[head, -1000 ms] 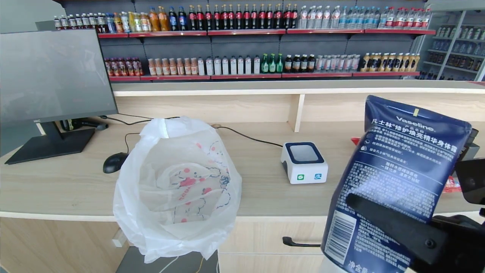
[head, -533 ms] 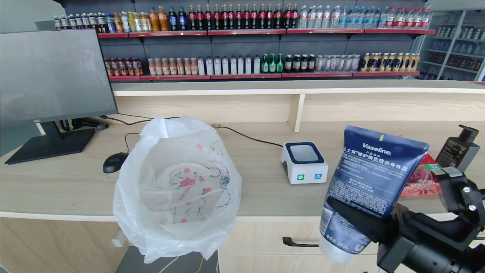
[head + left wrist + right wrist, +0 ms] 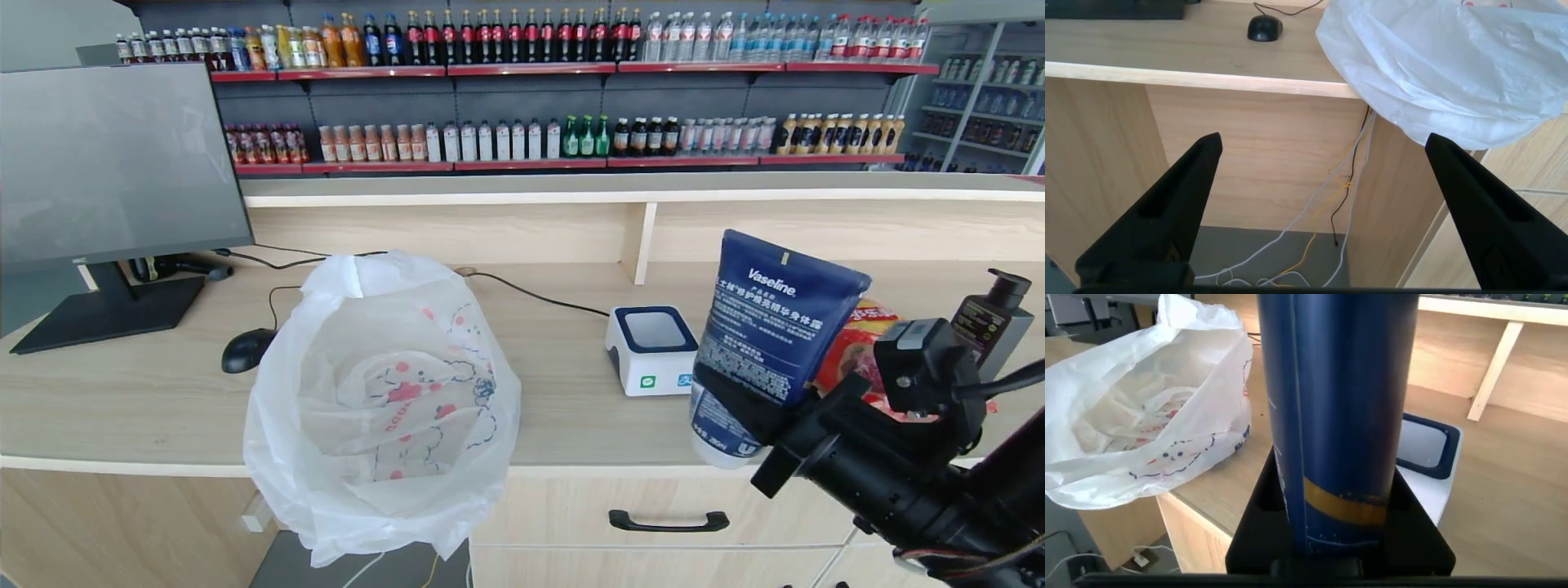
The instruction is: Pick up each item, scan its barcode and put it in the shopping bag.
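**Supervisor:** How far along are you?

**Operator:** Early, I judge. My right end effector (image 3: 739, 404) is clamped on the lower end of the blue lotion tube (image 3: 775, 327). I hold it upright, right of centre, just beside the barcode scanner (image 3: 655, 349) and not over its window. Scanning and bagging are both left. A red snack packet (image 3: 853, 347) and a dark pump bottle (image 3: 988, 322) sit on the tabletop (image 3: 122, 392) at far right.

**Supervisor:** And the bag? Your left arm?

**Operator:** The shopping bag (image 3: 384, 392) stands open, left of centre. I can see that nothing lies inside. My left end effector (image 3: 1321, 139) hangs just above tabletop height, fingers wide apart. I can't make out the tube's barcode, and the packet is half hidden.
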`<state>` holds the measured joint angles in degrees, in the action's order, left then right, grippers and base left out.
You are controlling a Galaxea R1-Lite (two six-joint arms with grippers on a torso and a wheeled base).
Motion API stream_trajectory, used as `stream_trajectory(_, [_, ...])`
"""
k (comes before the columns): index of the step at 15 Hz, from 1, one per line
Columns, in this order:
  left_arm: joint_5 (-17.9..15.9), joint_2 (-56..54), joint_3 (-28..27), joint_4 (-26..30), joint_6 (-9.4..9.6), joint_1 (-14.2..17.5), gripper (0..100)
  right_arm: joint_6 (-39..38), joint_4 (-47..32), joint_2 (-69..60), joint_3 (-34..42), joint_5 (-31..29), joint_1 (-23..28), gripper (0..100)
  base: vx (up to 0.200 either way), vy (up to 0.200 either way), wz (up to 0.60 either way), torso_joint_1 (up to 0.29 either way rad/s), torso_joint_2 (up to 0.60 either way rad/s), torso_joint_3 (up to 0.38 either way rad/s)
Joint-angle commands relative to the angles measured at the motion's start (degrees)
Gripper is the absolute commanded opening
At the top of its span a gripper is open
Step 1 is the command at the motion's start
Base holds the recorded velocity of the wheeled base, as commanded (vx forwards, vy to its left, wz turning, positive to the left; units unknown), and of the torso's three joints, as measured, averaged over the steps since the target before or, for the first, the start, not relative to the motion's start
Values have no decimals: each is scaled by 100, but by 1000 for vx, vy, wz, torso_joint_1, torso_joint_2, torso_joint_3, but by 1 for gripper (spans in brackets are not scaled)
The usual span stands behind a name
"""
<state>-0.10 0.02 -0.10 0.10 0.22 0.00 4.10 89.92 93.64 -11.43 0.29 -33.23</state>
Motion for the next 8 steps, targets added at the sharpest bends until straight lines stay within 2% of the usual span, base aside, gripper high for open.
stream_trajectory(1, [1, -2, 1, -1, -4, 0, 100, 56, 8, 190, -359, -187, 45, 0, 0, 0, 0, 0, 0, 0])
stream_trajectory(8, [1, -2, 1, -1, -13, 0, 100, 197, 8, -12, -184, -214, 142, 0, 0, 0, 0, 0, 0, 0])
